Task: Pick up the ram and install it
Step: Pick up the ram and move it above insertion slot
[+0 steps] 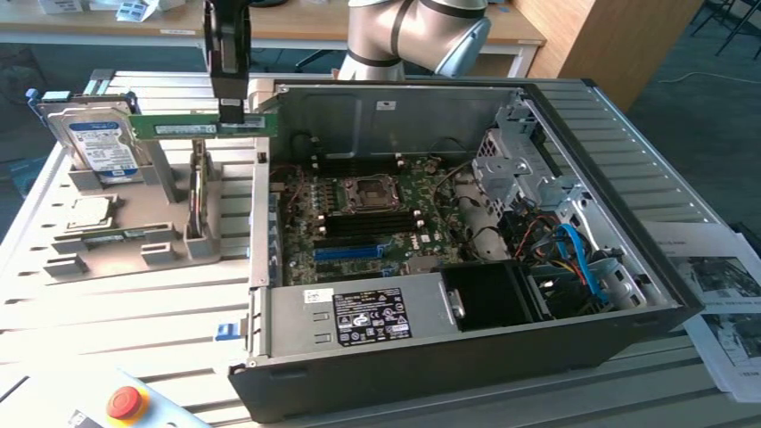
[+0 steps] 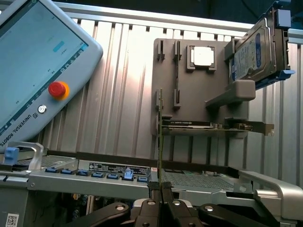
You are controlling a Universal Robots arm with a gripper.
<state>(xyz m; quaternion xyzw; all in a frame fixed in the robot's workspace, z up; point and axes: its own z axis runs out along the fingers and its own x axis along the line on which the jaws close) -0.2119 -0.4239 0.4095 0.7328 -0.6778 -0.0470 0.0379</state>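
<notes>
green ram [image 1: 196, 127] gripped in the closed hand [image 1: 233, 116], held level above the grey holder [image 1: 119, 263].

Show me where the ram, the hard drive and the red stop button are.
ram [image 1: 178, 128], exterior view, middle of the green board.
hard drive [image 1: 100, 147], exterior view, its blue-white label.
red stop button [image 1: 125, 402], exterior view, top of the red cap.

Two rams [image 1: 202, 127], one hard drive [image 1: 102, 143], one processor chip [image 1: 89, 212], one open computer case [image 1: 476, 366] and one teach pendant [image 2: 42, 56].
</notes>
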